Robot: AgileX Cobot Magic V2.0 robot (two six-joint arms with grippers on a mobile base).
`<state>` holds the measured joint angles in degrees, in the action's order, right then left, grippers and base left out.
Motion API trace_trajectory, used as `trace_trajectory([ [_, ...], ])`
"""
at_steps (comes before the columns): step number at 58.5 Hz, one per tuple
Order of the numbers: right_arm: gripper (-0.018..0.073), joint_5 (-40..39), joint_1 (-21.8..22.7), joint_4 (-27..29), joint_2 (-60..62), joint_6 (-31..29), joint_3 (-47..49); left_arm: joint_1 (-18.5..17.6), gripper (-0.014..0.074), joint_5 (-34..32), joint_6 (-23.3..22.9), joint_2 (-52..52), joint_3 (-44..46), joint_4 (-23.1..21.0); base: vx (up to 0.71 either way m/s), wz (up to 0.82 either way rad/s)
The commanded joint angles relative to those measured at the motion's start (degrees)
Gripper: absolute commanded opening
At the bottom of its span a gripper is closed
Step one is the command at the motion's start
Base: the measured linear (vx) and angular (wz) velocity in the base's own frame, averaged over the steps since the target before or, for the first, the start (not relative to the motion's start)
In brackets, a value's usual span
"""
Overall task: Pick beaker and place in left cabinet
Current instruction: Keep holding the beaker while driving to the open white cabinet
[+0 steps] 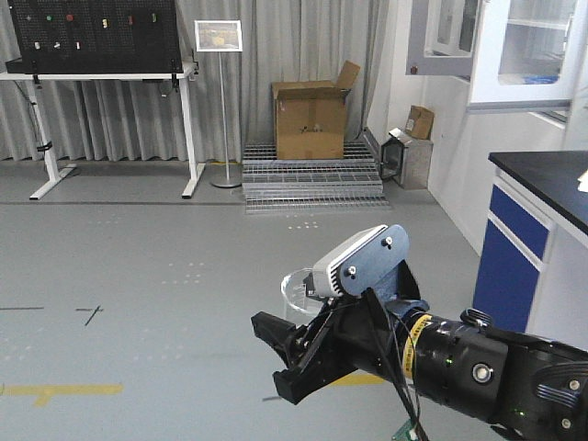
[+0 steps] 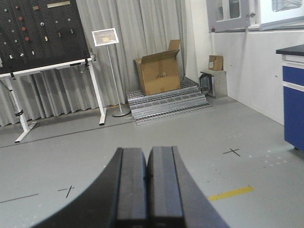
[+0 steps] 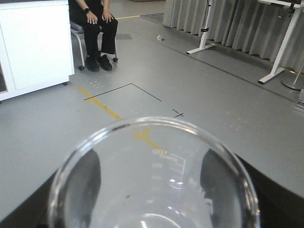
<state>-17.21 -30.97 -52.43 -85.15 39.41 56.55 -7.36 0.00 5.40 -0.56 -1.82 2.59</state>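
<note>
Beaker point(image 1: 296, 292) empty, sits between right tool point(image 3: 151, 176) fingers, gripped both sides, above floor. Left tool point(image 2: 147, 185) closed, holds nothing.

Front-facing camera sat high on the base and looked level across grey floor to the curtained wall, taking in the pegboard table point(image 1: 101, 55), sign stand point(image 1: 219, 37) and cardboard box point(image 1: 310, 119), with the right arm point(image 1: 478, 367) close in at lower right. Left wrist camera sat lower, sighted over the left gripper point(image 2: 147, 159) filling its bottom edge, and shared that same table, stand, box and the grating steps point(image 2: 166, 102). Right wrist camera faced another way, with the beaker point(image 3: 156, 185) almost against the lens and a seated person point(image 3: 95, 28) far beyond; overlap with the other two could not be told.
</note>
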Motion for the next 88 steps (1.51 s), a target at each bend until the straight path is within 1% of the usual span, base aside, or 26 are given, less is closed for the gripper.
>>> trace_trajectory([
  [1, -0.0006, -3.0, 0.0, 1.0, 2.3, -0.3, 2.0, 0.0, 0.0001, -4.3, -0.2, -1.1, -0.9, -0.2, 0.73, 0.03],
  [88, -0.0006, -2.9, 0.0, 1.0, 2.3, -0.3, 2.0, 0.0, 0.0001, -4.3, -0.2, -1.1, -0.9, -0.2, 0.71, 0.02],
])
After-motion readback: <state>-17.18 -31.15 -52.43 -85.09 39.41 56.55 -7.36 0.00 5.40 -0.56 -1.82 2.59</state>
